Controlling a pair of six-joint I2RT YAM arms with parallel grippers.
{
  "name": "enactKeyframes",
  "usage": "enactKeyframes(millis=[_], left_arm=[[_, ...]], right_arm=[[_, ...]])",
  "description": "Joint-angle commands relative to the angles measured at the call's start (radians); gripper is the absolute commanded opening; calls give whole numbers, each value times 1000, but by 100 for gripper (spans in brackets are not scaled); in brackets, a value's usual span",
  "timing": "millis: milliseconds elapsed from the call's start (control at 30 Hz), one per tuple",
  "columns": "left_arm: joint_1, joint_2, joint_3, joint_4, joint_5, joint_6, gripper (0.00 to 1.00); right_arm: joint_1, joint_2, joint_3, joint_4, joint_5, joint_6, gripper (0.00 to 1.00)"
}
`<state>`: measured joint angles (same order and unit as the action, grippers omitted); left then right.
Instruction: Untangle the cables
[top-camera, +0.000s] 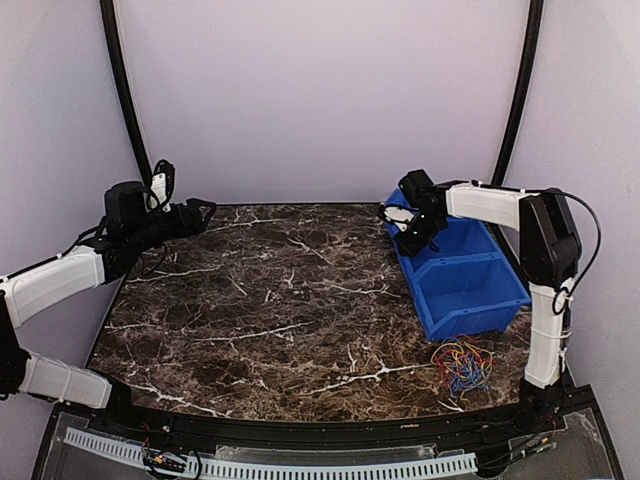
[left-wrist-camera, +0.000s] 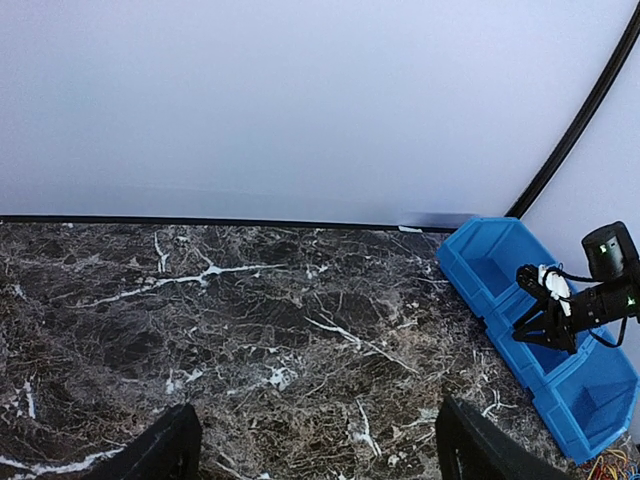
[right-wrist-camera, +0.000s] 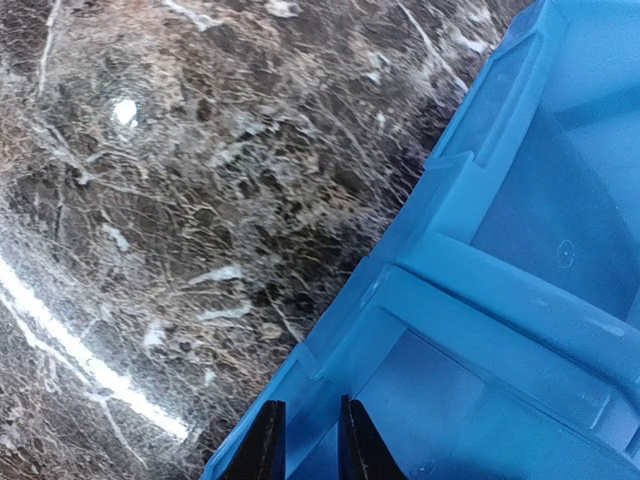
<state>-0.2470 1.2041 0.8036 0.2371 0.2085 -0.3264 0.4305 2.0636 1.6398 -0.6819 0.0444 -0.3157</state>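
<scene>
The table (top-camera: 250, 300) is glossy marble-look stone, the bin (top-camera: 470, 318) smooth blue plastic, the cables (top-camera: 462, 365) plastic-sheathed.

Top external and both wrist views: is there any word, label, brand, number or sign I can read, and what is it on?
No readable text in any view.
Blue plastic bin: a small round moulded mark inside it, too small to read.
Bunch of thin yellow, blue and red cables: no tags visible.
White-shelled left arm and right arm: no legible markings.
</scene>
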Motion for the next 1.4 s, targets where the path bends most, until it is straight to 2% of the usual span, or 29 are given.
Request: enactKeyframes(millis=[0,367,567,600,767,867,1033,1200,1367], left_arm=[[-6,-20,3,18,2,0,84],[-6,-24,3,18,3,-2,84],[-6,-28,3,18,3,-2,84],[-6,-28,3,18,4,-2,84],[-6,-32,2,19,7,-5,84],[-6,-32,2,21,11,-9,84],[-6,-34,1,22,12,-11,84],[-6,-36,0,22,10,-10,84],[-6,-40,-1,22,5,-8,84]], right_arm=[[79,46,22,-15,-79,-70,20],[206,21,18,-60,-235,-293,23],[235,-26,-39,-69,-207,-384,24],[235,-29,-34,-73,-192,-374,26],[232,-50,-19,-63,-112,-289,59],[232,-47,-29,-76,-94,-272,63],[228,-15,-36,-85,-90,-270,57],[222,19,3,-109,-114,-301,38],[223,1,9,-68,-133,-400,23]])
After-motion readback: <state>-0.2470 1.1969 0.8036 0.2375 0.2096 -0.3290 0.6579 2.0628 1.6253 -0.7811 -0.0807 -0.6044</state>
